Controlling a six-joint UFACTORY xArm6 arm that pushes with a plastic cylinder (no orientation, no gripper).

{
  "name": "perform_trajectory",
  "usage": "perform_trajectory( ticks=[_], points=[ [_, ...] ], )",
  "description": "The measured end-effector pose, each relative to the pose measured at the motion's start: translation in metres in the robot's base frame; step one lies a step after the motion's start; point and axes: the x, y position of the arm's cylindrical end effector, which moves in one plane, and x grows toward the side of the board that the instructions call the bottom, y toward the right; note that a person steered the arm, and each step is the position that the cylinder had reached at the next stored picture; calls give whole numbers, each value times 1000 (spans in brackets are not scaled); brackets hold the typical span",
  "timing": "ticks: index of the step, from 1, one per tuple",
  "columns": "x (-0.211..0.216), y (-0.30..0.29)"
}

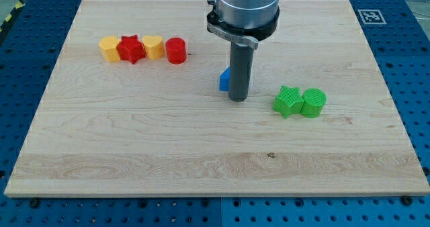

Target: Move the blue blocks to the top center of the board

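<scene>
A blue block (224, 80) lies near the middle of the wooden board (134, 140), mostly hidden behind my rod, so its shape is unclear. Only this one blue block shows. My tip (237, 99) rests on the board just to the right of and slightly below the blue block, touching or nearly touching it.
At the upper left stands a row of a yellow block (109, 49), a red star (131, 50), a yellow heart (153, 47) and a red cylinder (176, 51). At the right of my tip lie a green star (289, 101) and a green cylinder (313, 102).
</scene>
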Motion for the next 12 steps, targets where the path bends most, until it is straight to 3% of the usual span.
perform_trajectory(
  ticks=[3, 6, 7, 9, 12],
  points=[
    [-20, 4],
    [-15, -35],
    [-35, -23],
    [-33, 2],
    [-77, -9]
  ],
)
